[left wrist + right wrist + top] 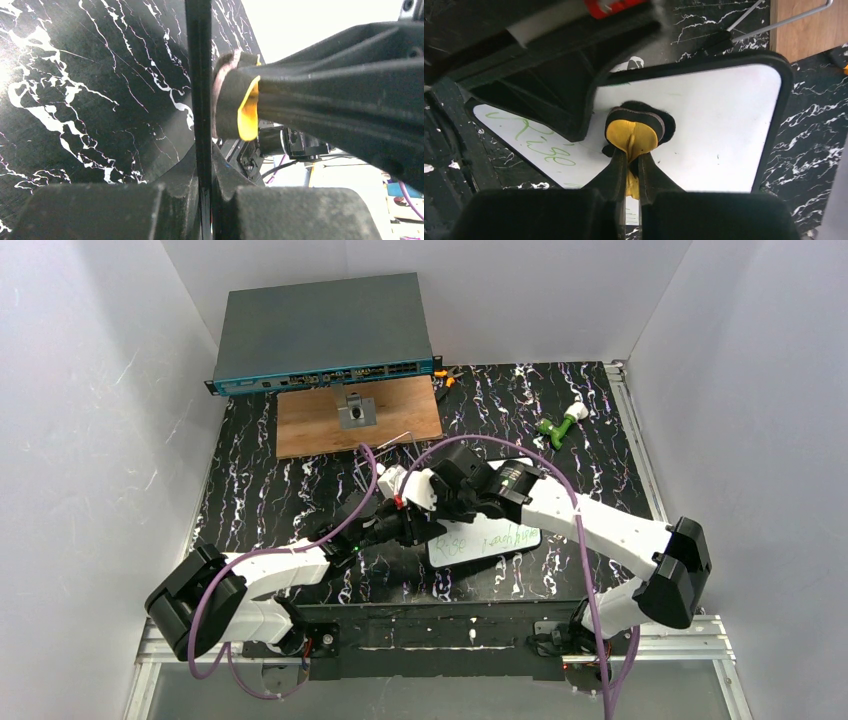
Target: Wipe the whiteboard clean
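The whiteboard point(492, 538) is held up near the table's front, white with a thin black rim and green handwriting point(543, 143) along its front part. My left gripper point(205, 172) is shut on the board's black rim point(199, 85), which shows edge-on between its fingers. In the right wrist view those left fingers point(549, 95) clamp the board's upper left edge. My right gripper point(633, 156) is shut on a yellow and black eraser point(634, 131), whose black pad is over the board's left part. From above, both grippers meet over the board's left end point(420, 515).
A blue-grey rack box point(320, 330) stands at the back, with a brown wooden panel point(320, 425) carrying a metal fitting in front of it. Bent metal rods point(400, 445) lie beside the panel. A green and white tool point(560, 423) lies at the right. White walls enclose the table.
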Motion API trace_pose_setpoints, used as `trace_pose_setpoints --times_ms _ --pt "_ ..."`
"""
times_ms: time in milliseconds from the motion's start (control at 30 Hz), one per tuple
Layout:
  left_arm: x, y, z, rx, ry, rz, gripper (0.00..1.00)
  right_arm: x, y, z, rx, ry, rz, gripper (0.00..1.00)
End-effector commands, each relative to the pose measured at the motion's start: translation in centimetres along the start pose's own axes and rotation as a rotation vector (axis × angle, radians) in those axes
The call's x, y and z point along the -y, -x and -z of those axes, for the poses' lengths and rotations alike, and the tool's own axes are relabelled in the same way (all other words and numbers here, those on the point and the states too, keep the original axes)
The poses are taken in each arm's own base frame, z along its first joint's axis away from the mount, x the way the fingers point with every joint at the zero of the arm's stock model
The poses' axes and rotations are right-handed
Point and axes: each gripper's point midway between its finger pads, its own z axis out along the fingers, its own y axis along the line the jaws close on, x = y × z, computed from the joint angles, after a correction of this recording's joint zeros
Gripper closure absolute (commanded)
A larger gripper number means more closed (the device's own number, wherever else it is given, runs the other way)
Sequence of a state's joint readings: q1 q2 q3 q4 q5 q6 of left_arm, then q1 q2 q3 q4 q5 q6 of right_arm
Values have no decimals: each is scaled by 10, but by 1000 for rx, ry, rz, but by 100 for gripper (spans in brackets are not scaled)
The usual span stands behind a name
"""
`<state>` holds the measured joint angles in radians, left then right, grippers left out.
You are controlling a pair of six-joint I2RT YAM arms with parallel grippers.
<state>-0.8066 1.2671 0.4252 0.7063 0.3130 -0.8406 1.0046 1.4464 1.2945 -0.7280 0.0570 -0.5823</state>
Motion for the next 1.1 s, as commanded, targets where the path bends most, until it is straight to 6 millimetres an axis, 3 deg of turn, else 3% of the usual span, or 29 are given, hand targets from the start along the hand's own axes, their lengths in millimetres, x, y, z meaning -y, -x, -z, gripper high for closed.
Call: trace_pose_setpoints --times_ms 0,233,500,600,700,933,1067 --pt "21 16 3 46 -64 -79 100 -15 10 -11 16 -8 104 99" --pt "17 17 5 56 -57 -77 100 -23 -23 -10 -1 9 75 99" --pt "19 19 7 62 -69 -79 100 24 -56 3 17 -83 -139 99" --pt "20 19 7 62 -73 -79 100 29 -57 5 43 -78 -175 99" --pt "20 19 7 65 -74 -76 100 15 -53 6 68 -5 -180 99" --pt "18 20 6 68 -68 -70 100 -41 -32 12 156 252 -139 99" --pt "17 21 5 71 -67 -64 100 -47 -34 7 154 269 -126 99"
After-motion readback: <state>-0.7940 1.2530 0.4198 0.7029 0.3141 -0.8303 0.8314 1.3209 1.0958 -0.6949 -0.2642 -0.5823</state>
